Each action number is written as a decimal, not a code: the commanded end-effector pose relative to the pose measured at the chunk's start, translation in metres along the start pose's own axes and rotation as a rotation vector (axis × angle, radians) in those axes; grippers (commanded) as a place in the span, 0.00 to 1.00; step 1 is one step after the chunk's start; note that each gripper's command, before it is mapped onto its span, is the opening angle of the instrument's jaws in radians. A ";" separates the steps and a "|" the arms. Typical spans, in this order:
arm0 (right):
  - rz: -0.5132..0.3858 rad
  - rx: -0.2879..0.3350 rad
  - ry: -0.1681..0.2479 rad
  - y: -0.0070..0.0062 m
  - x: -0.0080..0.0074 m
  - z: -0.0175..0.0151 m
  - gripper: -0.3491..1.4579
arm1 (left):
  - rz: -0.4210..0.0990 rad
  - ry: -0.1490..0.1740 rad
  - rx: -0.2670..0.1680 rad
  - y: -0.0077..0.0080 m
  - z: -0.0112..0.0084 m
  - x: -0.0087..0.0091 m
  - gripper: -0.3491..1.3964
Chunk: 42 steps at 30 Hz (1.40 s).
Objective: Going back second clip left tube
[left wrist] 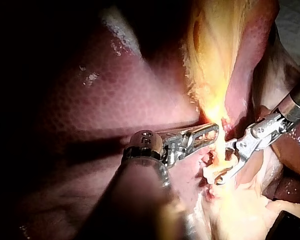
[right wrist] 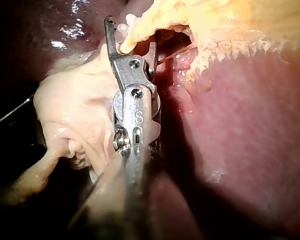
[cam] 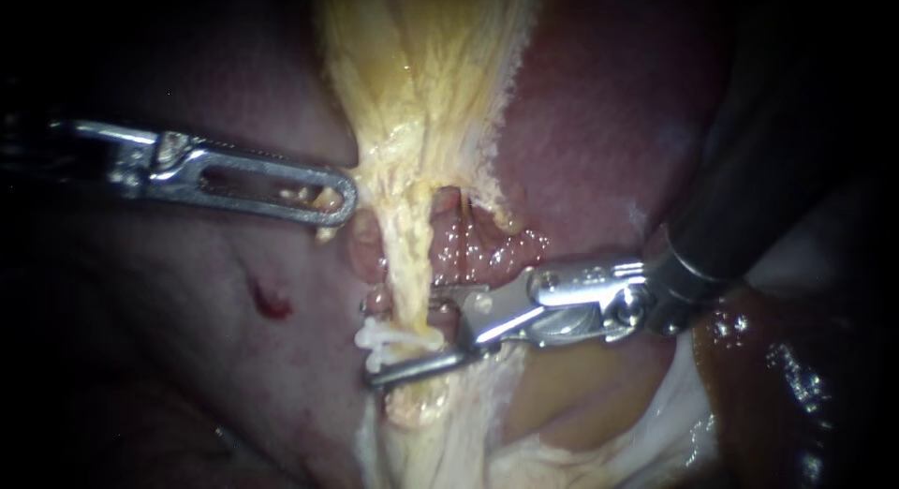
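My right instrument holds its jaws apart with the white clip between them. The clip lies across the tube, long axis from 9 to 3 o'clock, while the tube runs from 12 to 6 o'clock at the centre of the endoscope view. At 10 o'clock from the clip, my left instrument has its jaws clamped on yellow tissue at the tube's edge. The endoscope view and the left wrist view show both instruments facing across the tube; only the right wrist view shows pale lobed tissue beside the right shaft.
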<state>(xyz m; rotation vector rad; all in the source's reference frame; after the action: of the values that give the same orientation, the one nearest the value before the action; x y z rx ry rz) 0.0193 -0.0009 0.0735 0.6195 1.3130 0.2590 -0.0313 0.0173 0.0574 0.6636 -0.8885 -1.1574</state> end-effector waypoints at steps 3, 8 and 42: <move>-0.003 0.002 -0.001 -0.0003 0.0001 -0.0005 0.47 | 0.000 0.000 0.000 0.0000 0.0000 0.0000 0.00; -0.026 0.006 -0.002 -0.0010 0.0000 -0.0024 0.47 | 0.000 0.000 0.000 0.0000 0.0000 0.0000 0.00; -0.187 -0.065 0.005 -0.0034 0.0057 -0.0188 0.47 | 0.003 -0.006 -0.005 0.0004 0.0017 0.0002 0.00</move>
<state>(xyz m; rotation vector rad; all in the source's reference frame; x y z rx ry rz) 0.0023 0.0044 0.0646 0.4378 1.3527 0.1487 -0.0327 0.0172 0.0590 0.6533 -0.8919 -1.1593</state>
